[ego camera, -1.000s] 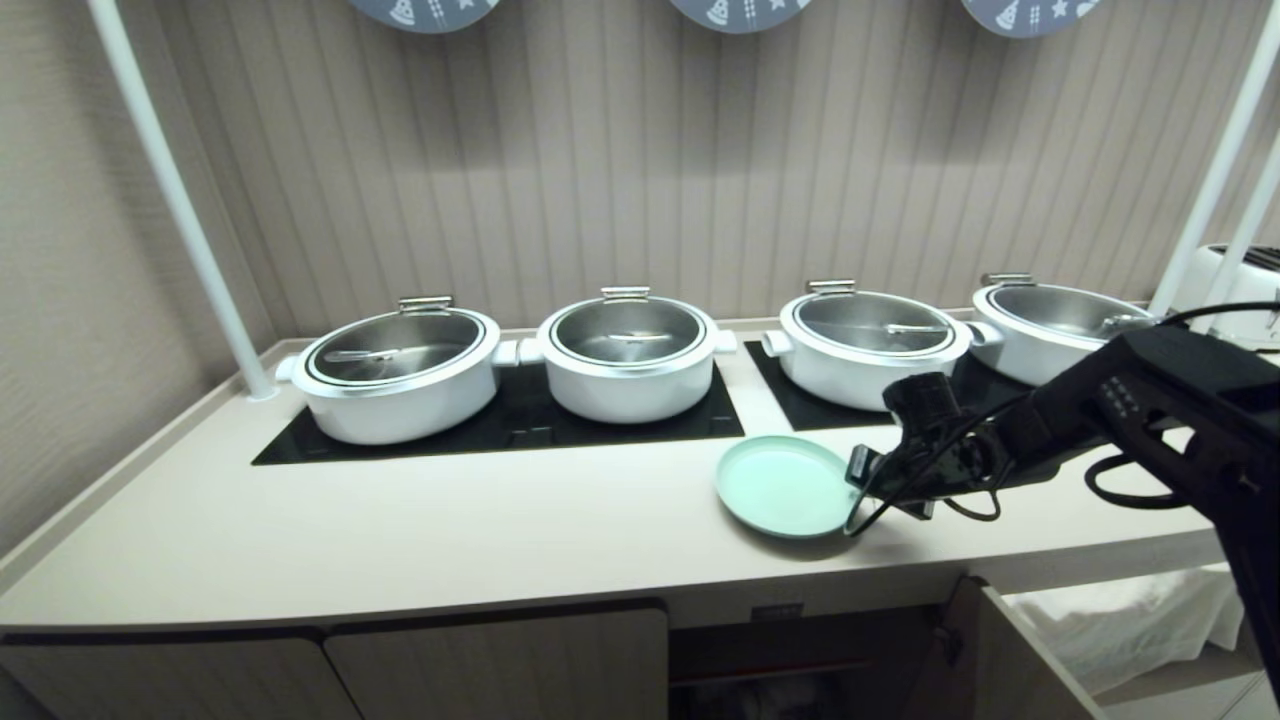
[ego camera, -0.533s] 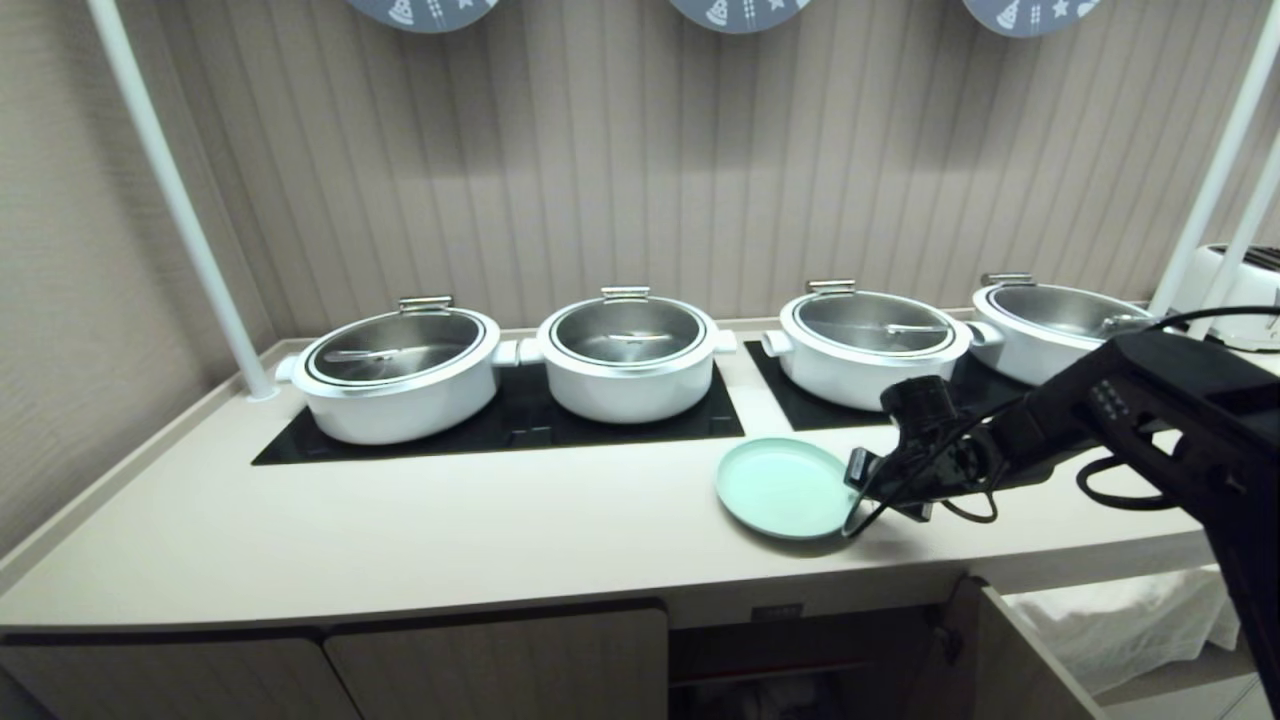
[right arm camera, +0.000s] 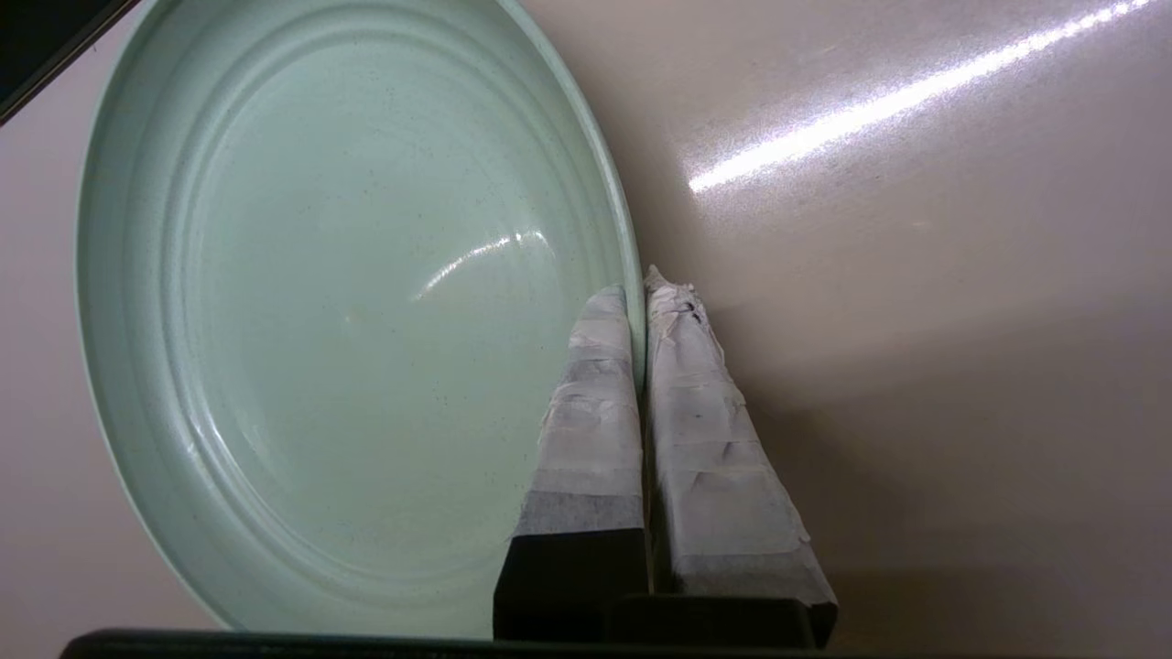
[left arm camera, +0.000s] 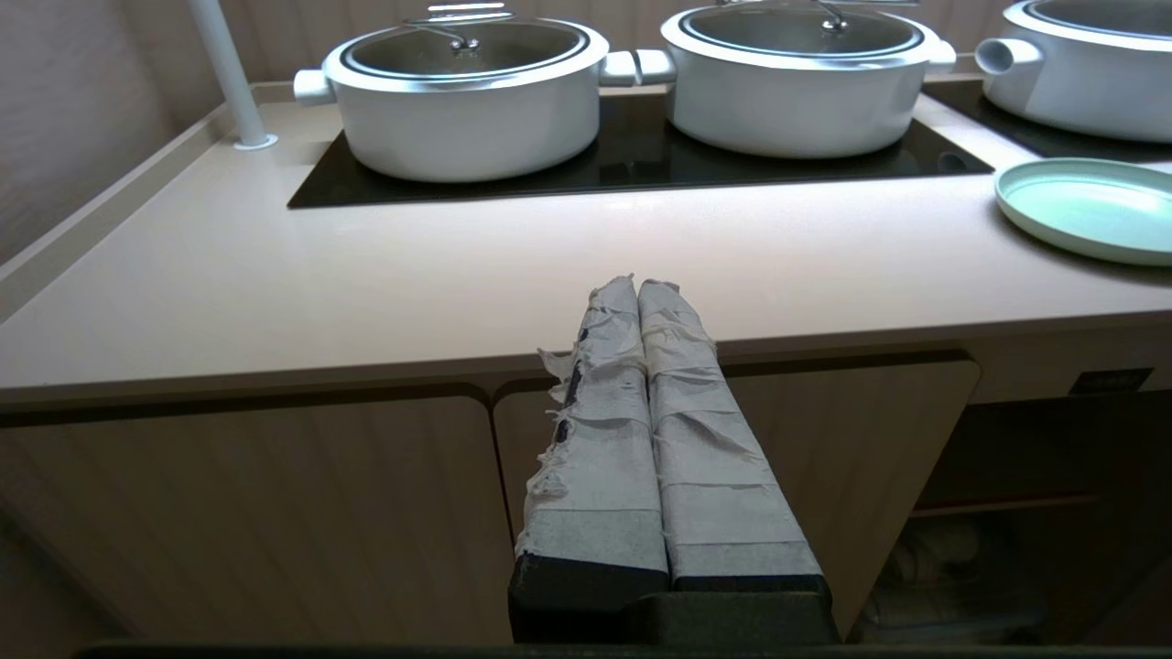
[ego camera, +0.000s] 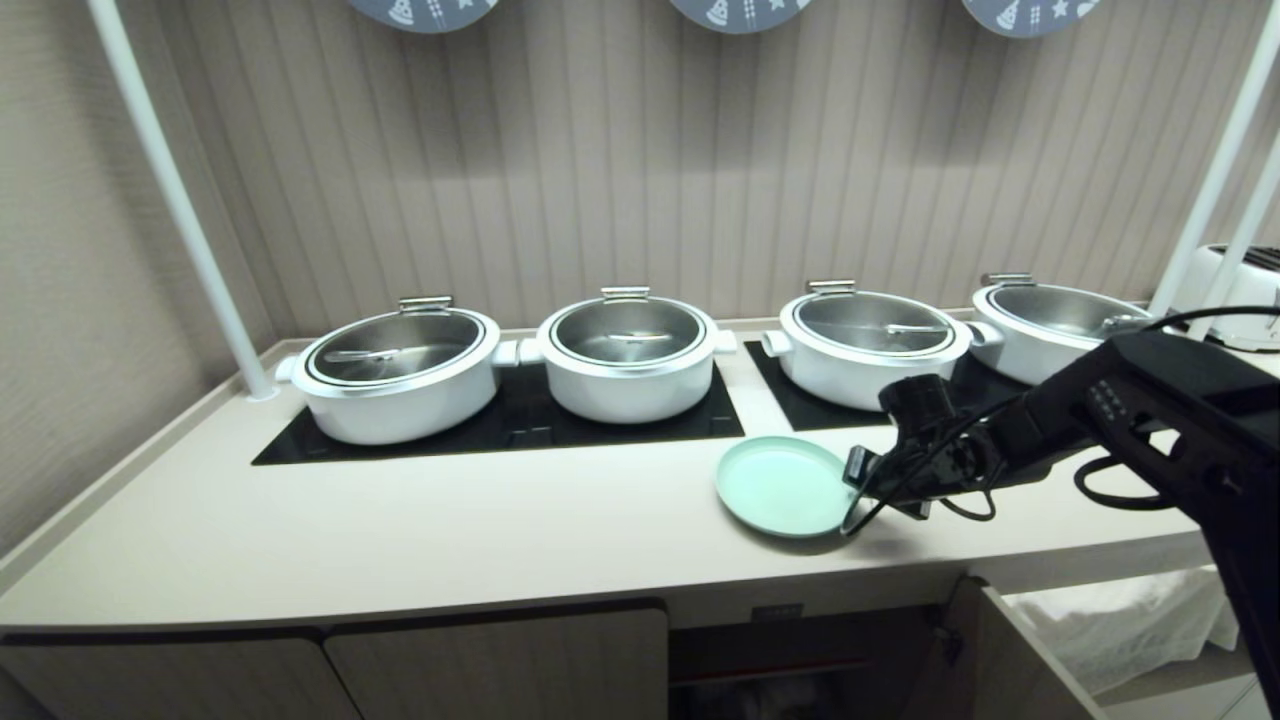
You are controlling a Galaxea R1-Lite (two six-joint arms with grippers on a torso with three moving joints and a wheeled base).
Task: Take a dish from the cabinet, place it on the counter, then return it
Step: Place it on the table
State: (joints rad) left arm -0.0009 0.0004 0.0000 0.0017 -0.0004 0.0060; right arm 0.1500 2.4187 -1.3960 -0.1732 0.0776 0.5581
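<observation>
The dish lies on the bench, so taking out is done. The right pincer is pinching its rim; returning it to the cabinet remains.

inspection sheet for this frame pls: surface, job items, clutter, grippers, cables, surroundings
Surface: counter cream-beige, with inset black glass panels.
Job's things: dish mint green, near the counter's front edge; cabinet below it, door open.
Clutter: four white pots with lids, on the glass panels.
Grippers: right gripper shut on the dish's rim, one finger inside, one outside; left gripper shut, holding nothing, in front of the closed cabinet doors.
Cables: black cable looping off the right arm over the counter.
Surroundings: ribbed wall, white poles, white cloth in the niche at right.
</observation>
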